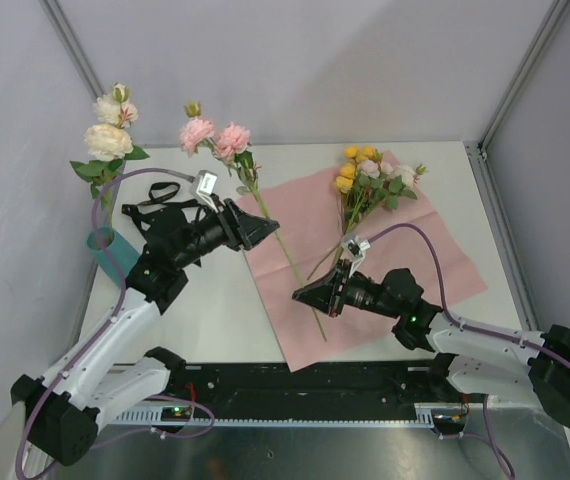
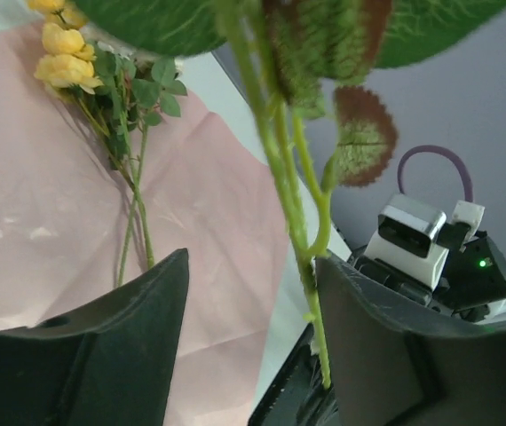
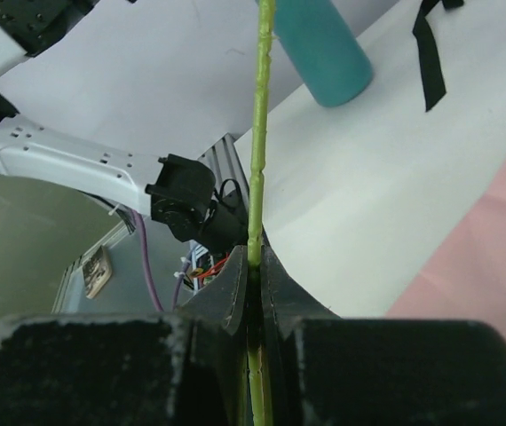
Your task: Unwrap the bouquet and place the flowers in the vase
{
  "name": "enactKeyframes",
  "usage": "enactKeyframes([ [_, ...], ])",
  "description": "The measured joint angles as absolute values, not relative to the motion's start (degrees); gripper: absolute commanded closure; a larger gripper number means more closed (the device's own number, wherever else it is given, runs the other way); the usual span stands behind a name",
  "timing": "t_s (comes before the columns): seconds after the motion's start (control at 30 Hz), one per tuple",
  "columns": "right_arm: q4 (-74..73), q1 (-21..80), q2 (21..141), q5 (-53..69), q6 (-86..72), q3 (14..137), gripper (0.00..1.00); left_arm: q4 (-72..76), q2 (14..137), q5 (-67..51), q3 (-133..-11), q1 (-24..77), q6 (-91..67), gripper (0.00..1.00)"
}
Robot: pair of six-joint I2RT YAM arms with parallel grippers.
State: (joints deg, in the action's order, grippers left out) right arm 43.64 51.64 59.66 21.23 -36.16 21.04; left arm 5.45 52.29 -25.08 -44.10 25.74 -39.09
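your right end effector [image 3: 251, 282] is pressed together on the thin green stem [image 3: 255, 177] of the pink roses [image 1: 215, 137], pinching it low down near the cut end. your left end effector [image 2: 253, 266] is spread. the same stem passes between its fingers, touching or just beside the one on the right of its view and well clear of the other.

expect the stem to be light, springy and a little slick. it will likely bend and swing rather than snap, and the heads and leaves make it top-heavy. take hold on bare stem below the leaves, never on the blooms.

both forearms are held well above the table [image 1: 215, 300], with the end effectors pointing toward each other along the slanted stem. out behind the left end effector, on its own arm's outer side, the vase [image 1: 100, 245] stands with cream roses [image 1: 108, 138] rising above it. beyond the right end effector, the yellow flowers [image 1: 357, 172] lie on the pink paper [image 1: 415, 250].
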Motion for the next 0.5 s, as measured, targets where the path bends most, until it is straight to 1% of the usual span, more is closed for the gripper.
enactKeyframes([
  [0.07, 44.29, 52.58, 59.68, 21.04, -35.99, 20.82, 1.0, 5.76, 53.17, -24.97, -44.36, 26.52, -39.13, 0.5],
  [0.17, 44.91, 53.43, 59.96, 20.64, -35.97, 20.67, 1.0, 6.59, 53.32, -24.6, -44.47, 27.07, -39.16, 0.65],
  [0.27, 45.5, 53.98, 60.97, 20.16, -35.97, 20.67, 1.0, 7.18, 53.17, -24.25, -44.47, 27.16, -39.11, 0.77],
  [0.33, 45.82, 54.3, 61.78, 20.01, -35.94, 20.64, 1.0, 7.51, 52.95, -24.05, -44.47, 27.2, -39.07, 0.87],
  [0.37, 46.15, 54.46, 62.19, 19.88, -35.92, 20.64, 1.0, 7.51, 52.84, -24.08, -44.47, 27.2, -39.18, 0.93],
  [0.43, 46.52, 54.61, 62.87, 19.49, -35.77, 20.64, 0.99, 7.6, 52.64, -24.12, -44.47, 27.27, -39.29, 0.98],
  [0.47, 46.63, 54.63, 63.2, 19.35, -35.75, 20.64, 0.97, 7.66, 52.49, -24.16, -44.47, 27.38, -39.48, 0.99],
  [0.5, 46.74, 54.63, 63.53, 19.22, -35.68, 20.64, 0.92, 7.64, 52.36, -24.21, -44.47, 27.44, -39.53, 0.99],
])
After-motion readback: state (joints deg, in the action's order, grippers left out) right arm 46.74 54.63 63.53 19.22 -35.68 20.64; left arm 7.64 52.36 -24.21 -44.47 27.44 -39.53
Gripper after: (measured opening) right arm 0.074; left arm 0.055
